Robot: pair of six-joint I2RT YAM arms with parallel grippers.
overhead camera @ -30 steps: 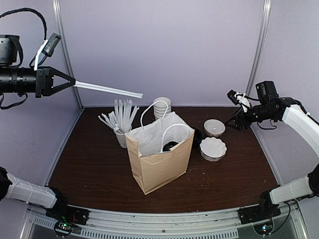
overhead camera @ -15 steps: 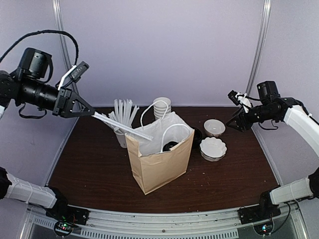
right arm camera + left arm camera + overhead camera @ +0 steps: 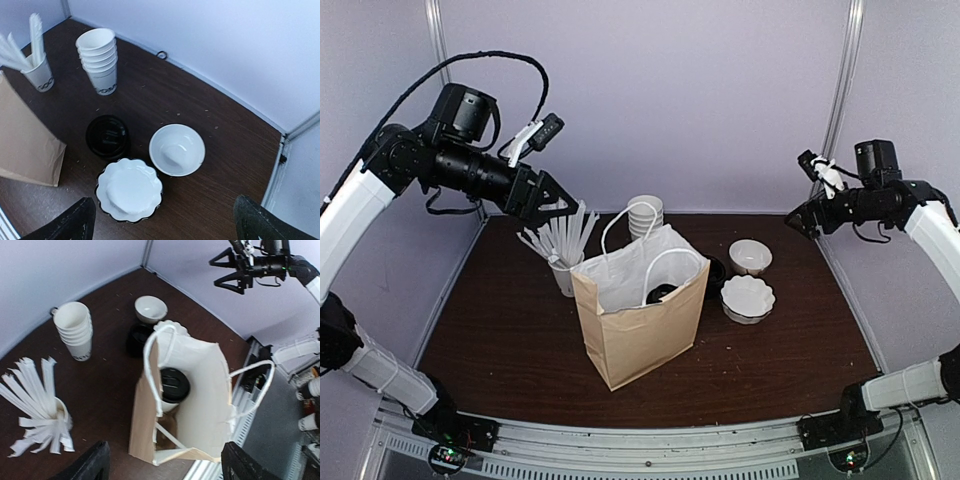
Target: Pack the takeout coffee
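Note:
The takeout coffee (image 3: 174, 386), a white cup under a black lid, stands upright inside the open brown paper bag (image 3: 640, 335). Its lid (image 3: 662, 293) shows through the bag's mouth in the top view. A white wrapped straw (image 3: 169, 435) lies slanted on the bag's floor beside the cup. My left gripper (image 3: 558, 203) hangs high above and to the left of the bag (image 3: 140, 430), open and empty, with its fingertips (image 3: 95, 465) wide apart. Far off at the right, my right gripper (image 3: 800, 218) is raised, open and holding nothing.
Behind the bag stand a nested stack of white cups (image 3: 645, 215) and a cup full of straws (image 3: 563, 255). To its right lie a black lid (image 3: 107, 136), a white bowl (image 3: 177, 149) and a scalloped white dish (image 3: 129, 189).
My left arm swung right toward the bag with a straw pinched in it. Now its jaws are open, and a straw lies in the bag. My right gripper opened wider and rose slightly.

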